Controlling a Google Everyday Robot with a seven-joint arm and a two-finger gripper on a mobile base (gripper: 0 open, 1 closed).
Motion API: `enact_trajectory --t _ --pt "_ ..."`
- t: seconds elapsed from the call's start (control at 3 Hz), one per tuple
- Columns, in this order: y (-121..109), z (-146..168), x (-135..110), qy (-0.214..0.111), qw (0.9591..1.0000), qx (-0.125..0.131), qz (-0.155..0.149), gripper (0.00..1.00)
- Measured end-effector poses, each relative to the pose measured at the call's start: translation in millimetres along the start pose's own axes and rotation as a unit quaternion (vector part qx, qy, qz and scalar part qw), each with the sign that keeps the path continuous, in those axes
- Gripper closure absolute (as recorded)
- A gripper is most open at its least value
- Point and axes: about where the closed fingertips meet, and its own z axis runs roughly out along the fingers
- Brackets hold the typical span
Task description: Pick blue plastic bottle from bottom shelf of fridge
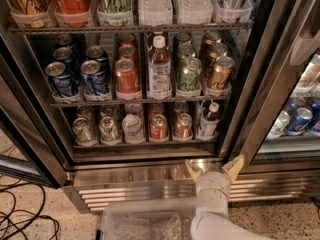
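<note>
The hand sits low in front of the fridge, level with the steel sill just above the ribbed grille. Its two pale fingers are spread wide with nothing between them. It is below and slightly right of the blue plastic bottle and apart from it. That bottle stands upright at the front of the rightmost lane of the bottom shelf, white cap up, with dark drink showing above a pale label. To its left on the same shelf stands a row of cans, red, bronze and silver-green; the pale item in the third lane may be a can seen from its top, though I cannot be sure. On the shelf above, a taller bottle with a white cap stands in the middle lane, with a red can and blue soda cans to its left, and a green can and a gold can to its right. A clear plastic bin shows at the bottom edge just left of the white arm, and dark cables trail over the speckled floor at far left.
</note>
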Motion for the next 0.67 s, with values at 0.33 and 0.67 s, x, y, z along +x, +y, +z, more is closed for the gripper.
enact_trajectory --t 0.33,0.67 --pt "6 8 5 -0.023 0.9997 0.011 -0.003 0.00" --pt "25 16 27 -0.055 0.9980 0.030 0.000 0.15"
